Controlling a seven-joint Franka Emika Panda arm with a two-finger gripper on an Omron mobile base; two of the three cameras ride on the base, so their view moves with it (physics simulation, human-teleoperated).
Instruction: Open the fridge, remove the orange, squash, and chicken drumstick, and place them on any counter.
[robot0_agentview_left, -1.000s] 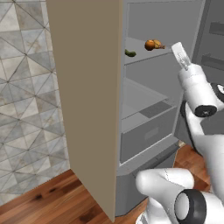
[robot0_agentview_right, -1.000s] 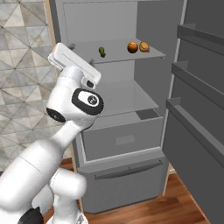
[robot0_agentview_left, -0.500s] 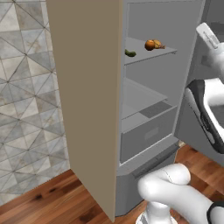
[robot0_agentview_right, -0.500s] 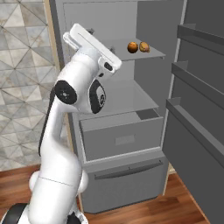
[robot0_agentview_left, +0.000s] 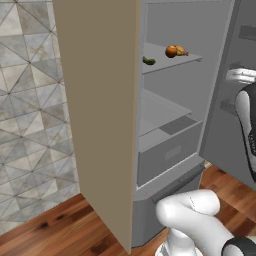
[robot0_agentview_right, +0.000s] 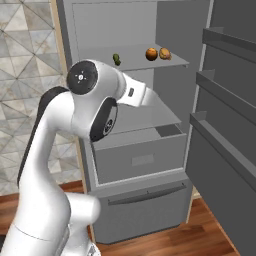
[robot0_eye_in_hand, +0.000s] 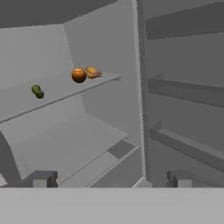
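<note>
The fridge (robot0_agentview_right: 130, 30) stands open, its door (robot0_agentview_right: 230, 125) swung out to the right. On its upper shelf (robot0_eye_in_hand: 57, 98) lie the orange (robot0_eye_in_hand: 78, 75) and, touching it on the right, the chicken drumstick (robot0_eye_in_hand: 92, 72). The small dark green squash (robot0_eye_in_hand: 37, 91) lies apart, further left on that shelf. All three also show from the base: orange (robot0_agentview_right: 151, 54), drumstick (robot0_agentview_right: 165, 54), squash (robot0_agentview_right: 117, 59). My gripper (robot0_eye_in_hand: 110, 179) is open and empty, above the shelf's level and well short of it, looking into the fridge. The counter is out of view.
A tall beige panel (robot0_agentview_left: 100, 100) flanks the fridge on the left, with tiled wall (robot0_agentview_left: 30, 100) beyond it. Below the upper shelf are a lower shelf (robot0_agentview_right: 160, 117) and a drawer (robot0_agentview_right: 140, 155). Door shelves (robot0_agentview_right: 220, 80) jut from the open door. The floor (robot0_agentview_left: 65, 225) is wood.
My arm has swung from high at the fridge's upper left down and rightward, so the forearm now points into the fridge. The gripper stayed open; the food has not moved.
</note>
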